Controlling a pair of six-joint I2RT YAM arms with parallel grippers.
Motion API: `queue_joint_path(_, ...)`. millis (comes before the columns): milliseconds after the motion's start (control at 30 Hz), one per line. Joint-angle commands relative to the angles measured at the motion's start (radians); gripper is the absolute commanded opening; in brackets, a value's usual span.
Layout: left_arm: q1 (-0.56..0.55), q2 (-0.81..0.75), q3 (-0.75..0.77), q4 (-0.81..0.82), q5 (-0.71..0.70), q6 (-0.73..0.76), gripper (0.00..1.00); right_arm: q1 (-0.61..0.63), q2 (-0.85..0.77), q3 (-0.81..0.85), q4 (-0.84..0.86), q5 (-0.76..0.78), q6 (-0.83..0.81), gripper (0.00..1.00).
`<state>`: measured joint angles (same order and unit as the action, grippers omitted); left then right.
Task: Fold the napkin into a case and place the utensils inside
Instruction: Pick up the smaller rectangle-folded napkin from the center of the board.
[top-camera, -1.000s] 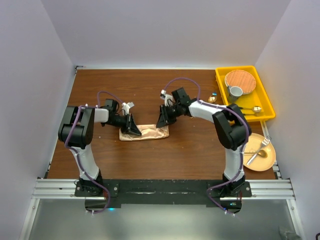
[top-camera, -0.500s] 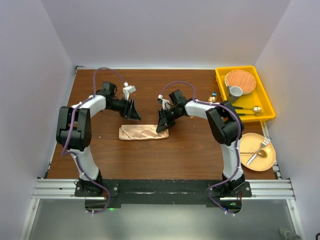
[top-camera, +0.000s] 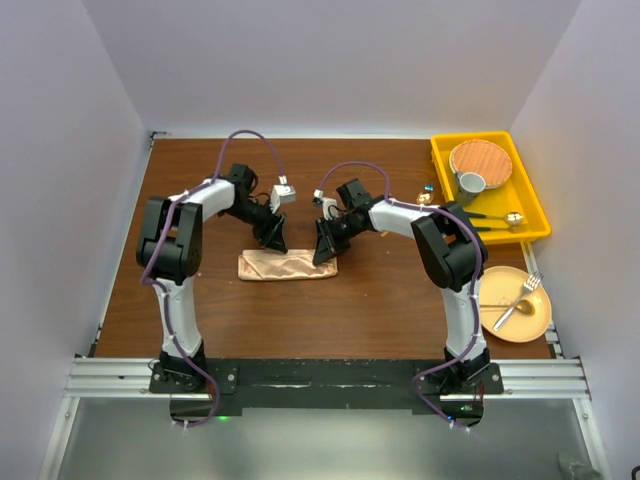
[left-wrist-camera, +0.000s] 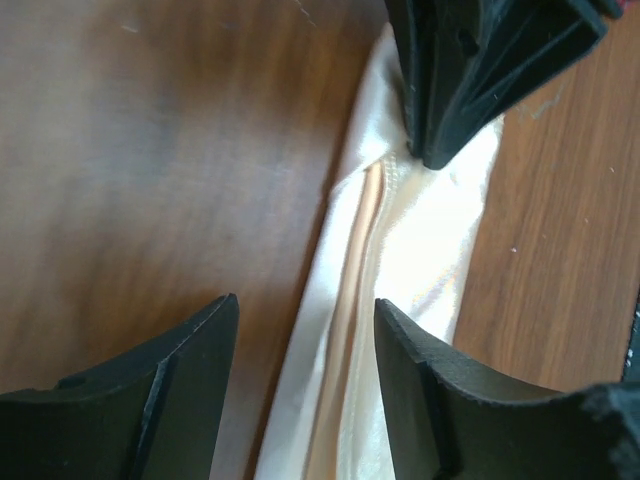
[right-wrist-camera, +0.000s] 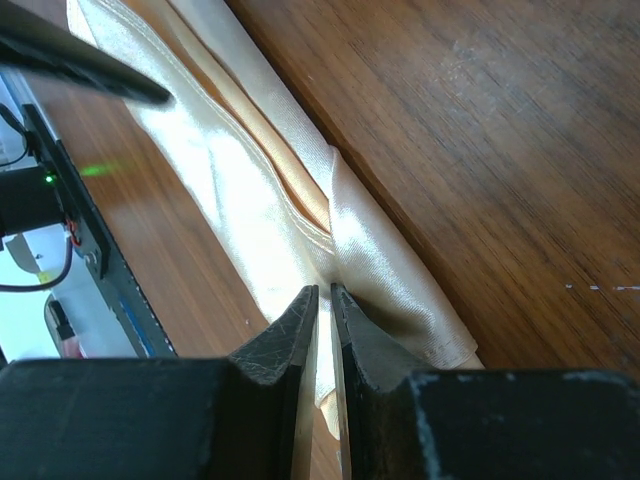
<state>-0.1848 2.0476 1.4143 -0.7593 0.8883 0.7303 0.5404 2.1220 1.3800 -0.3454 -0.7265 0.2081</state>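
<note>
Right gripper (right-wrist-camera: 324, 292) pinches the case (top-camera: 285, 266) at its right end; left gripper (left-wrist-camera: 305, 305) hangs open over it. I'd lift only the top layer so the mouth gapes.

From above, the right gripper (top-camera: 324, 252) hid the right end of the case (top-camera: 285, 266), so the cloth nipped between its nearly closed fingers showed only from its wrist camera, where the fold vanished into the slit between them. The left wrist view lost the case off its bottom edge and cut the right arm's fingers at the top. The gold-and-blue piece (top-camera: 426, 196) by the yellow tray (top-camera: 440, 176), near the worktop's far right corner, was too small to identify.
</note>
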Motion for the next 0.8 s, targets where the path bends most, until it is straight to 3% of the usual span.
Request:
queue_joint_path(0, -0.025, 0.037, 0.035, -0.052, 0.029, 0.063, 0.61, -0.003, 0.035, -0.007, -0.033, 0.127, -0.072, 0.16)
queue_joint_path(167, -0.050, 0.072, 0.040, -0.074, 0.035, 0.073, 0.61, -0.003, 0.033, -0.004, -0.030, 0.122, -0.075, 0.16)
queue_joint_path(467, -0.079, 0.112, 0.052, -0.110, 0.051, 0.124, 0.45, -0.002, 0.036, 0.001, -0.033, 0.124, -0.078, 0.16)
queue_joint_path(633, -0.084, 0.115, 0.048, -0.087, 0.043, 0.119, 0.32, -0.002, 0.027, -0.006, -0.030, 0.127, -0.076, 0.16)
queue_joint_path(767, -0.084, 0.117, 0.048, -0.080, 0.044, 0.115, 0.16, -0.002, 0.023, -0.001, -0.027, 0.125, -0.076, 0.16)
